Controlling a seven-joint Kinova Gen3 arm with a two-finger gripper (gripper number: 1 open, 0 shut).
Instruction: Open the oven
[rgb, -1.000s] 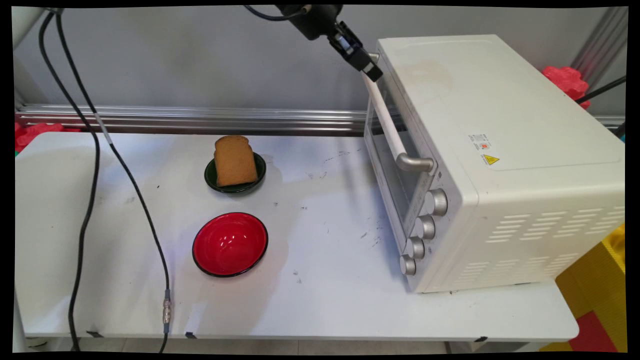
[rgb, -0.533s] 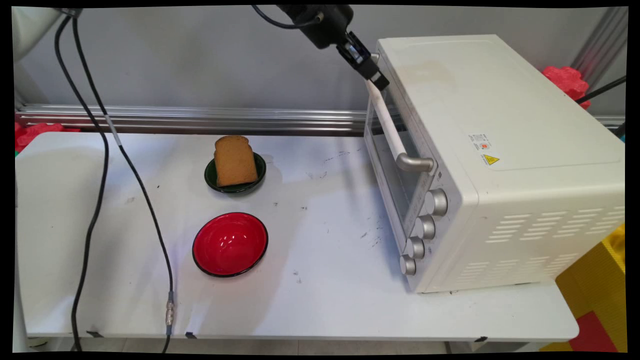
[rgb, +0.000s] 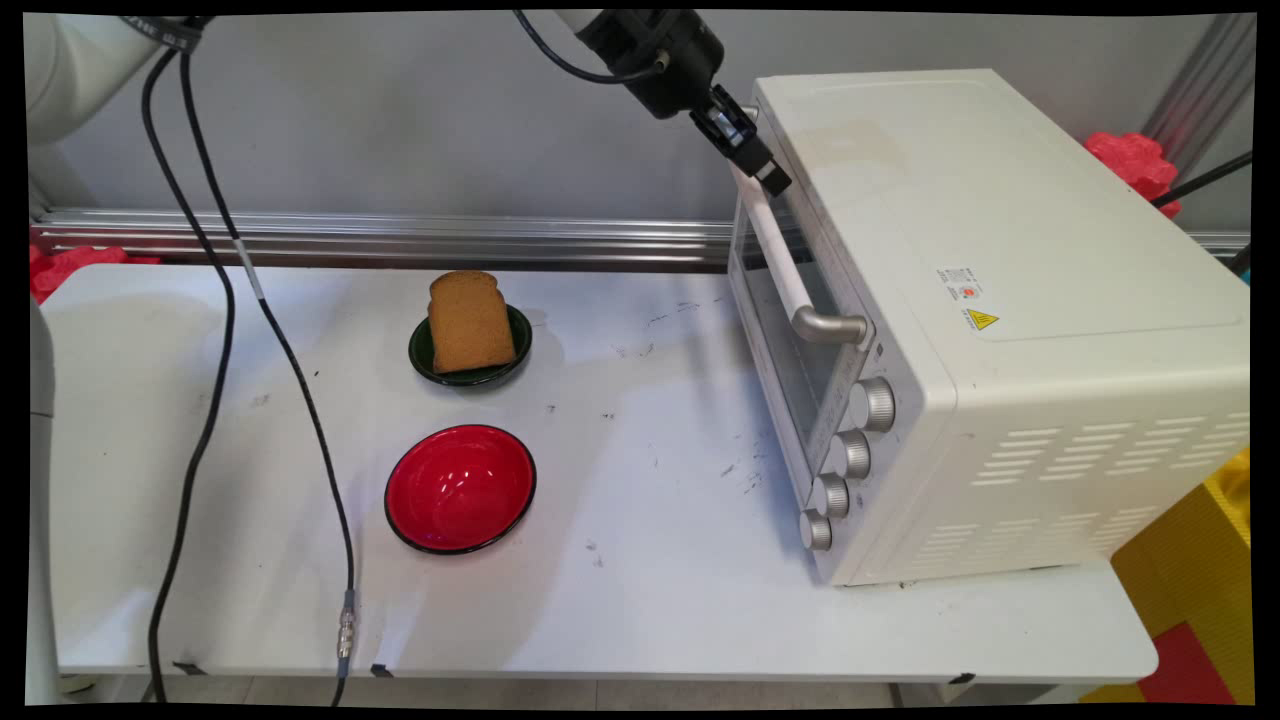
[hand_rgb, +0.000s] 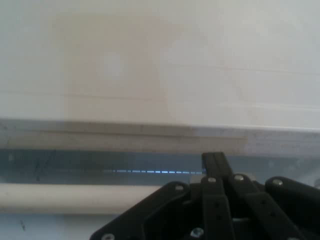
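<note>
My black gripper (rgb: 770, 178) comes down from the top of the main view. Its tip rests at the far end of the white oven door handle (rgb: 775, 250), against the top front edge of the white toaster oven (rgb: 1000, 300). In the hand view the fingers (hand_rgb: 213, 162) are pressed together, pointing at the strip of glass just above the handle (hand_rgb: 60, 198). They hold nothing. The oven door is closed.
A slice of brown bread (rgb: 468, 322) lies on a small dark green bowl (rgb: 518, 352) at mid-table. An empty red bowl (rgb: 460, 488) sits nearer the front. Black cables (rgb: 300, 400) hang down over the table's left part. Four knobs (rgb: 850, 455) line the oven's front.
The gripper has moved a little to the right and down, from beside the handle's far end to the oven's top front edge. Nothing else on the table has moved.
</note>
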